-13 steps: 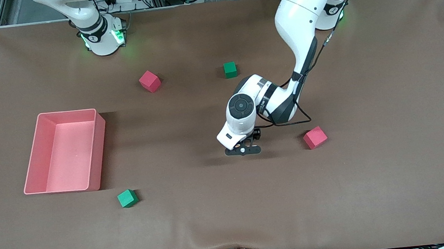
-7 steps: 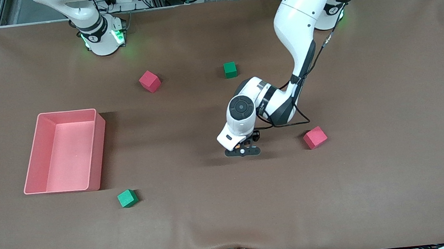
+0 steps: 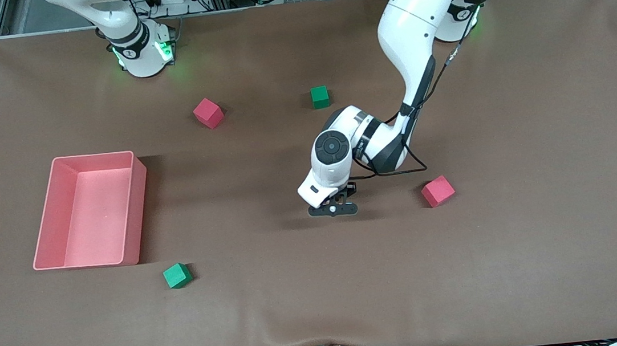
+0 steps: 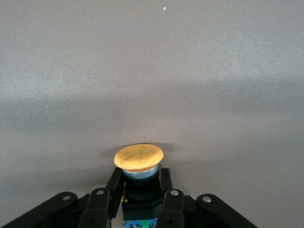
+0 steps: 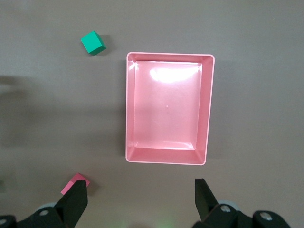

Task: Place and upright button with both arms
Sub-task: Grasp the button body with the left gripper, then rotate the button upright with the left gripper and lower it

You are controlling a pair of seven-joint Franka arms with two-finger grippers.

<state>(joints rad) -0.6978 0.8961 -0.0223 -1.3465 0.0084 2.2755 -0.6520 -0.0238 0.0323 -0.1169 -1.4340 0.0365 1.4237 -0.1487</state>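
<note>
My left gripper (image 3: 333, 208) is low over the middle of the brown table, between the green cube (image 3: 320, 96) and the table's front edge. In the left wrist view the left gripper (image 4: 139, 187) is shut on the button's black body (image 4: 140, 191). The round orange cap (image 4: 138, 157) sticks out past the fingertips (image 4: 114, 186) toward the cloth. In the front view the button is hidden under the wrist. My right gripper (image 5: 141, 202) is open and empty, high over the table beside the pink bin (image 5: 166, 161). In the front view it is at the left edge.
The pink bin (image 3: 140, 208) stands toward the right arm's end. A pink cube (image 3: 208, 113) lies beside the green cube. Another pink cube (image 3: 438, 191) lies beside my left gripper. A second green cube (image 3: 177, 275) lies nearer the camera than the bin.
My left arm has come down slightly, with the gripper closing on the button. Nothing else moved.
</note>
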